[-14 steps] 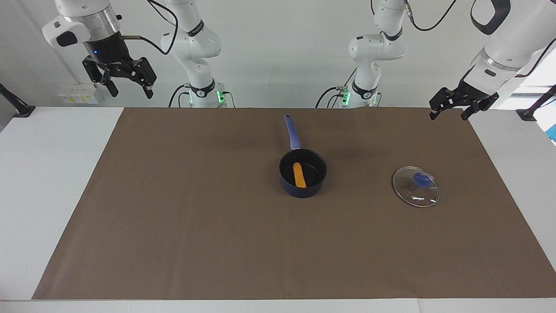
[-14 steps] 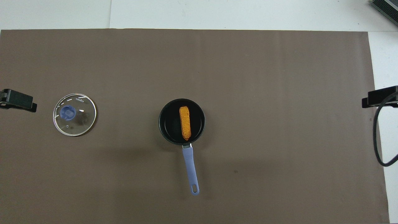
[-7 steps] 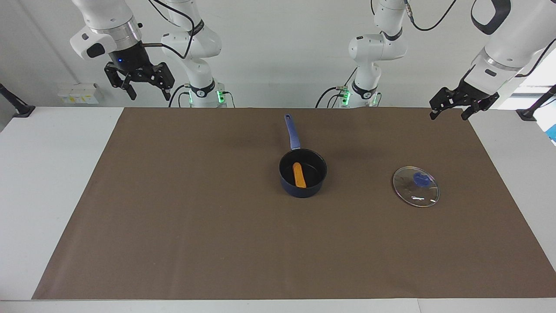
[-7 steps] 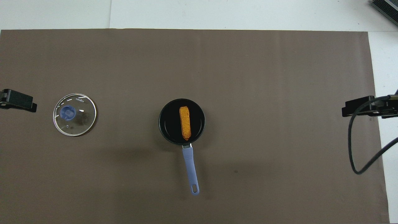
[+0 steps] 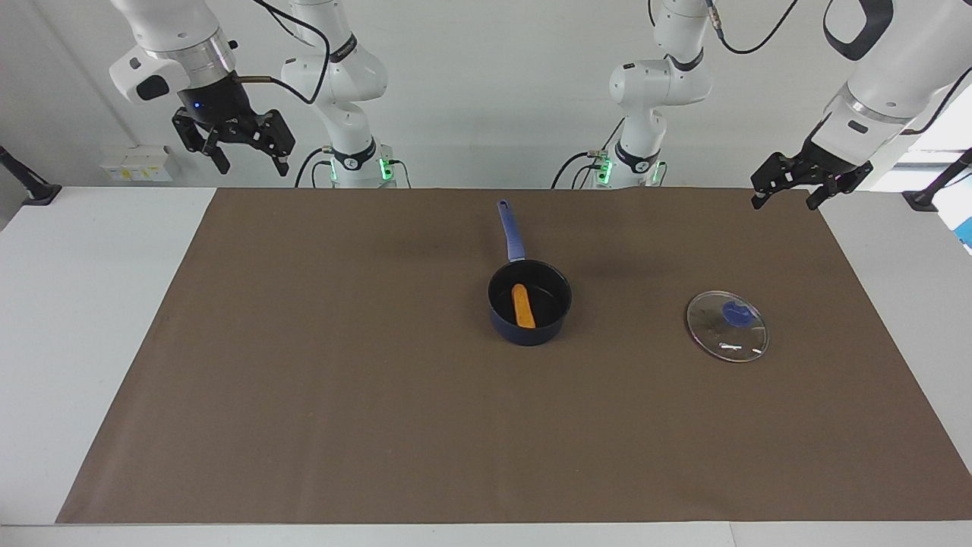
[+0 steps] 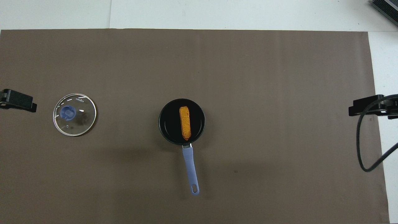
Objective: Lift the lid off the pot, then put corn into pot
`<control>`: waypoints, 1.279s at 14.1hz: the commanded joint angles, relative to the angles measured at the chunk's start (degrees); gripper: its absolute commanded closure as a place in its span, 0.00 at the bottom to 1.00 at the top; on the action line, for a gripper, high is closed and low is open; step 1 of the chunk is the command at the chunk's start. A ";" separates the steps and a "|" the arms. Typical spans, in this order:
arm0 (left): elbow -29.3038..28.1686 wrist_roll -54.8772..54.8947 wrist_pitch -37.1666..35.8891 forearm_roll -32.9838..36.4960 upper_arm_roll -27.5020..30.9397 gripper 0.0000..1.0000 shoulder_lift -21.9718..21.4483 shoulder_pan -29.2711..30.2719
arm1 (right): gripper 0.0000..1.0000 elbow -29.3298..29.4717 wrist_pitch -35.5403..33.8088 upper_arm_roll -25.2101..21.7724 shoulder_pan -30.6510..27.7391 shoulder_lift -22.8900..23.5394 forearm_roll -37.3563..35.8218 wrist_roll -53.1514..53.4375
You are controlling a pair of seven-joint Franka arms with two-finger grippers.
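Observation:
The dark blue pot point(image 5: 529, 323) point(image 6: 164, 124) stands open in the middle of the brown mat, its long handle point(image 5: 511, 230) pointing toward the robots. The orange corn point(image 5: 522, 306) point(image 6: 185, 123) lies inside it on the black bottom. The glass lid point(image 5: 727, 326) point(image 6: 74, 114) with its blue knob lies flat on the mat toward the left arm's end, apart from the pot. My left gripper point(image 5: 784, 201) hangs open and empty over the mat's corner at that end. My right gripper point(image 5: 251, 162) is open and empty, raised over the mat's corner at the right arm's end.
The brown mat point(image 5: 342, 395) covers most of the white table point(image 5: 83, 304). A black cable point(image 6: 362, 146) hangs from the right arm's wrist. Both arm bases point(image 5: 353, 163) stand at the table's edge.
My right gripper swung in toward the table's middle, then back out a little toward its own end. The left arm, pot, corn and lid have not moved.

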 commanded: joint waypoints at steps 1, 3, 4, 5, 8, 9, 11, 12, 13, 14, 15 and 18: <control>0.12 0.16 -1.01 0.12 -0.11 0.00 -0.53 0.21 | 0.00 -1.09 1.40 0.26 -1.25 -0.86 1.49 0.47; 0.12 0.16 -1.01 0.12 -0.03 0.00 -0.53 0.21 | 0.00 -1.17 1.40 0.00 -0.55 -0.86 1.66 0.47; 0.12 0.16 -1.01 0.12 -0.03 0.00 -0.53 0.30 | 0.00 -1.09 1.31 -1.65 0.33 -0.95 1.58 0.47; 0.12 0.16 -1.01 0.12 -0.03 0.00 -0.53 0.21 | 0.00 -1.09 1.40 -2.98 1.29 -0.86 1.58 -0.13; 0.12 0.16 -1.01 0.21 -0.11 0.00 -0.53 0.21 | 0.00 -1.17 1.40 -3.34 1.57 -0.86 1.58 -0.76; 0.12 0.16 -1.01 0.12 -0.03 0.00 -0.53 0.30 | 0.00 -1.35 1.40 -3.34 1.57 -0.95 1.31 -0.84; 0.12 0.16 -1.01 0.12 -0.03 0.00 -0.53 0.30 | 0.00 -1.52 1.31 -3.34 1.30 -1.12 1.14 -1.63; 0.12 0.16 -1.01 0.12 -0.11 0.00 -0.53 0.21 | 0.00 -1.70 1.40 -3.34 1.39 -1.21 0.87 -2.68; 0.12 0.16 -1.01 0.12 -0.11 0.00 -0.53 0.21 | 0.00 -1.70 1.40 -3.34 1.39 -1.30 0.61 -3.21; 0.12 0.16 -1.01 0.21 -0.11 0.00 -0.53 0.21 | 0.00 -1.87 1.40 -3.34 1.39 -1.39 0.43 -3.22; 0.12 0.16 -1.01 0.12 -0.03 0.00 -0.53 0.21 | 0.00 -1.88 1.40 -3.34 1.30 -1.39 0.35 -3.22; 0.12 0.16 -1.01 0.12 -0.03 0.00 -0.53 0.21 | 0.00 -1.96 1.40 -3.34 1.13 -1.48 0.26 -3.13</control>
